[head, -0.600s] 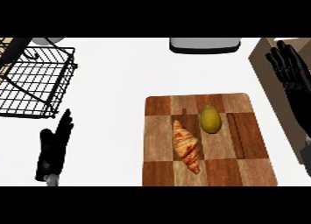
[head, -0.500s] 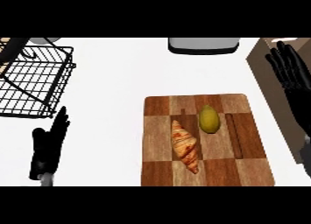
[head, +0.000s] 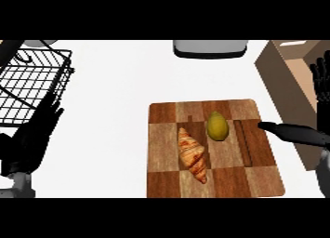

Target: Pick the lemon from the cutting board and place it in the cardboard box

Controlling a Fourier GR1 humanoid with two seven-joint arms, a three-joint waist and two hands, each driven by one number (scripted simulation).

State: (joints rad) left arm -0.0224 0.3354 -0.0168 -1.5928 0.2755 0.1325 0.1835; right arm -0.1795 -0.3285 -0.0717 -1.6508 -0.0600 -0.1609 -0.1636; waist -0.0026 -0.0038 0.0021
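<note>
right hand (head: pixel 325 88): fingers straight and spread over the brown cardboard box (head: pixel 284 74), thumb toward the board
left hand (head: pixel 33 135): open, resting at left
yellow-green oval lemon (head: pixel 217 126): on the checkered wooden cutting board (head: pixel 256 139), long axis pointing away from the robot, beside the golden croissant (head: pixel 193 153)

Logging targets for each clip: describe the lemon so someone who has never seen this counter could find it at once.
Start at the checkered wooden cutting board in the lower middle of the white counter. Two items lie on its upper half; the lemon is the right one, nearer the cardboard box. It is a smooth yellow-green oval, unlike the longer, ridged, golden-brown croissant beside it.
</note>
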